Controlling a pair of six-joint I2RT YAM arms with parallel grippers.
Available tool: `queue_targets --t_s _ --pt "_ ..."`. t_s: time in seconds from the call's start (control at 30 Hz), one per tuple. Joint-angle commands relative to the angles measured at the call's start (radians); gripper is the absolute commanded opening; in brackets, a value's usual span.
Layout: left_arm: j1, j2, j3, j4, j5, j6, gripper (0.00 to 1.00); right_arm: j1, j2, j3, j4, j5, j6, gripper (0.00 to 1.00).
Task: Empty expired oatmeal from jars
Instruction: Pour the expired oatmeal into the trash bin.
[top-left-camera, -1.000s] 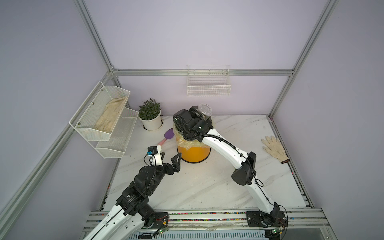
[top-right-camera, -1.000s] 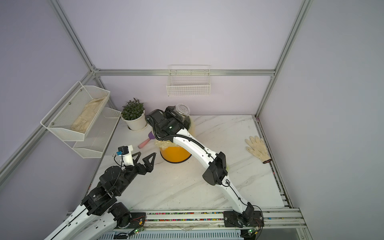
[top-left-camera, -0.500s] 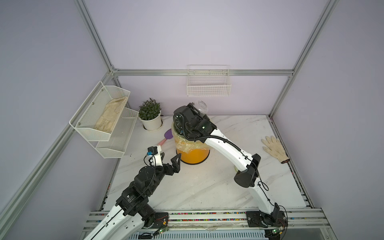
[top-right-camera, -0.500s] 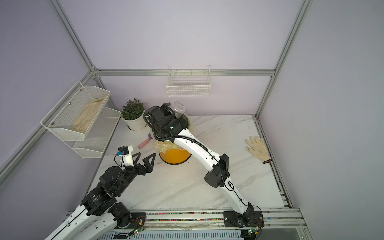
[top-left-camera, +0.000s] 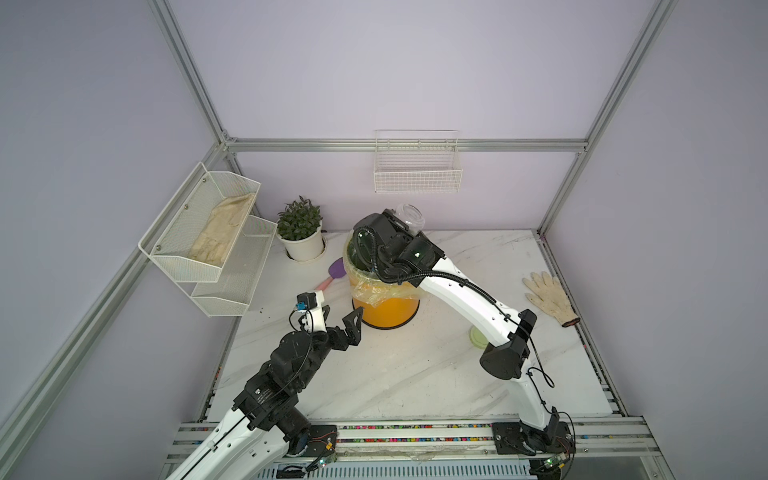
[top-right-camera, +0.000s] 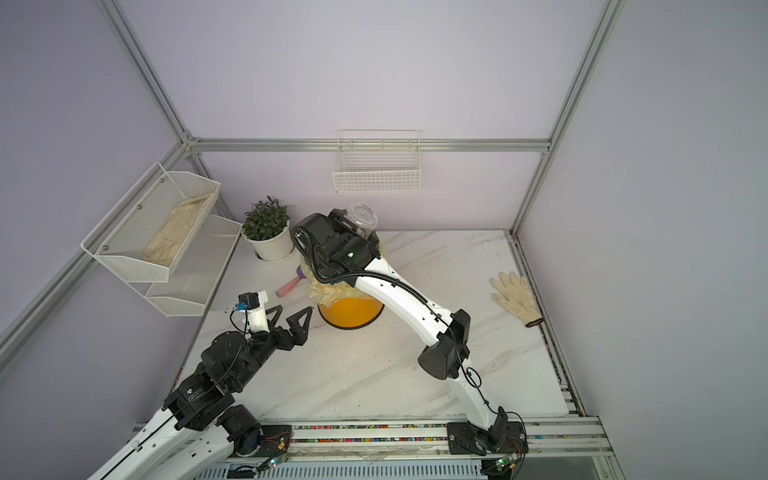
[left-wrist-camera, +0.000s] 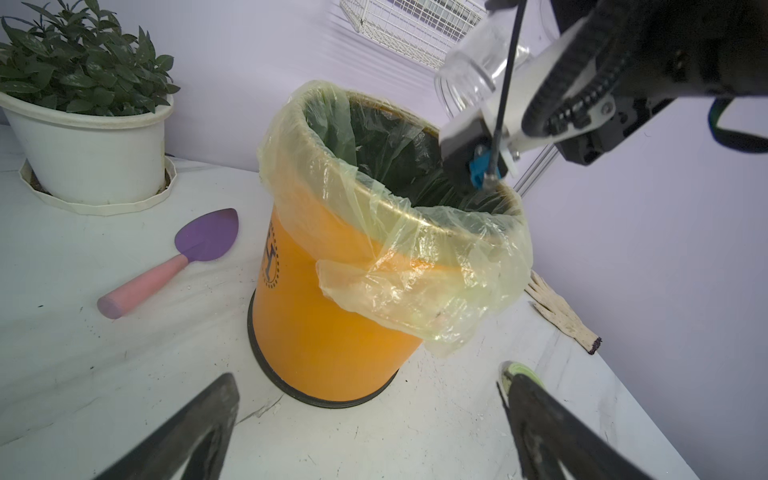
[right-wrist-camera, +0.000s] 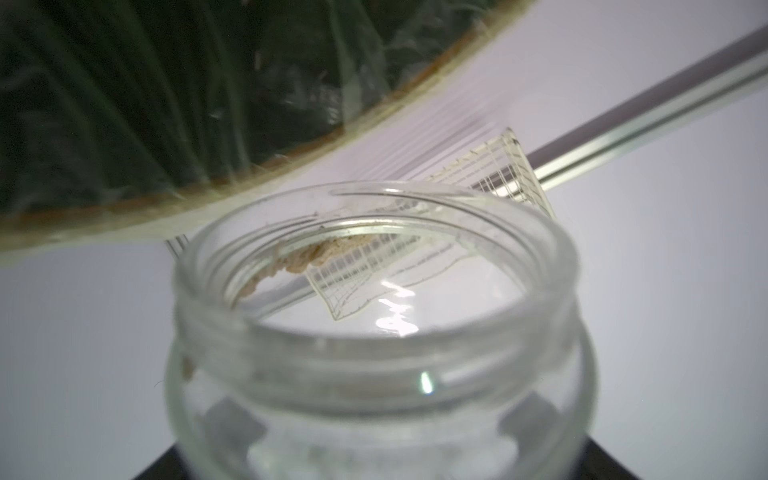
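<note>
Lilac walls (top-left-camera: 374, 83) and an aluminium frame (top-left-camera: 407, 145) box in a white marble bench (top-left-camera: 415, 374), speckled with dark crumbs near the left jaws. Those left jaws hover spread wide and hold nothing, and the orange bin (top-left-camera: 386, 309) with its yellow liner (left-wrist-camera: 374, 187) stands just ahead of them. The right jaws are clamped on the clear jar (top-left-camera: 409, 216). It is tipped over the bin's far rim, mouth toward the dark opening. In the right wrist view a thin beige crust of oatmeal (right-wrist-camera: 316, 255) clings inside the neck, and the rest of the glass looks clear. The bin's depths are too dark to read.

Behind the right jaws, beside the arm's elbow, the pale green lid (top-left-camera: 478, 336) lies flat on the bench. A work glove (top-left-camera: 548, 297) lies well off toward the right edge. Beyond the left jaws are a purple trowel (top-left-camera: 334, 270) with a pink handle and a white plant pot (top-left-camera: 302, 245). A wire basket (top-left-camera: 417, 174) hangs on the back wall and a mesh shelf (top-left-camera: 199, 249) on the left wall.
</note>
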Motion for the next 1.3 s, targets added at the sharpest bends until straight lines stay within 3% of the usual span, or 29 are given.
queue_targets --t_s 0.0,0.03,0.1,0.13,0.2,0.23,0.27,0.33,0.37,0.43,0.47,0.53,0.63,0.7,0.73,0.77,0.8,0.9,1.0,1.1,1.2,1.27 --pt "0.006 -0.007 0.045 0.004 0.013 -0.002 1.00 0.047 -0.028 -0.027 -0.189 0.035 0.005 0.03" --pt "0.006 -0.010 0.045 0.000 0.012 0.002 1.00 0.062 -0.024 0.007 -0.088 0.010 -0.075 0.03" --pt "0.006 -0.021 0.046 -0.016 0.006 0.004 1.00 0.065 0.004 0.106 0.250 -0.053 -0.376 0.03" --pt "0.006 -0.028 0.042 -0.018 0.001 0.003 1.00 0.065 0.041 0.178 0.318 -0.083 -0.443 0.03" --pt "0.006 -0.035 0.040 -0.018 -0.001 0.003 1.00 0.062 0.090 0.257 0.082 -0.006 -0.309 0.03" --pt "0.006 -0.035 0.042 -0.023 -0.002 0.004 1.00 0.063 0.076 0.210 0.000 0.030 -0.235 0.03" --pt "0.006 -0.035 0.043 -0.028 -0.002 0.004 1.00 0.072 0.042 0.128 0.068 0.025 -0.241 0.03" --pt "0.006 -0.044 0.035 -0.030 -0.001 -0.002 1.00 0.088 -0.012 0.028 0.369 -0.096 -0.400 0.03" --pt "0.006 -0.048 0.027 -0.028 -0.003 -0.007 1.00 0.086 -0.001 0.049 0.355 -0.127 -0.388 0.03" --pt "0.006 -0.047 0.022 -0.029 -0.004 -0.006 1.00 0.071 0.061 0.143 -0.101 0.053 -0.134 0.03" --pt "0.006 -0.043 0.028 -0.034 -0.002 -0.002 1.00 0.073 0.074 0.169 -0.138 0.055 -0.099 0.02" --pt "0.006 -0.041 0.030 -0.036 -0.002 -0.002 1.00 0.080 0.068 0.178 0.171 -0.044 -0.281 0.03" --pt "0.006 -0.029 0.046 -0.042 0.003 0.006 1.00 0.055 0.028 0.041 0.104 0.126 -0.274 0.03" --pt "0.006 -0.031 0.055 -0.047 0.000 0.006 1.00 0.076 0.007 0.011 0.337 0.025 -0.397 0.02" --pt "0.006 -0.033 0.055 -0.047 -0.002 0.006 1.00 0.080 0.029 0.059 0.298 0.018 -0.381 0.02" --pt "0.006 -0.035 0.053 -0.047 -0.006 0.004 1.00 0.067 0.067 0.117 0.012 0.125 -0.235 0.02" --pt "0.006 -0.035 0.055 -0.048 -0.001 0.004 1.00 0.057 0.089 0.150 -0.143 0.184 -0.137 0.02" --pt "0.006 -0.051 0.051 -0.061 0.000 -0.002 1.00 0.071 0.101 0.195 0.179 0.094 -0.346 0.02" --pt "0.006 -0.063 0.040 -0.065 -0.011 0.003 1.00 0.046 0.080 0.110 0.213 0.251 -0.367 0.02" --pt "0.006 -0.075 0.035 -0.067 -0.012 -0.002 1.00 0.053 0.077 0.105 0.472 0.229 -0.559 0.02" --pt "0.006 -0.068 0.041 -0.067 -0.009 -0.003 1.00 0.023 0.071 0.023 0.443 0.384 -0.502 0.02" --pt "0.006 -0.060 0.049 -0.067 -0.001 -0.004 1.00 0.030 0.018 -0.068 0.492 0.299 -0.552 0.01"
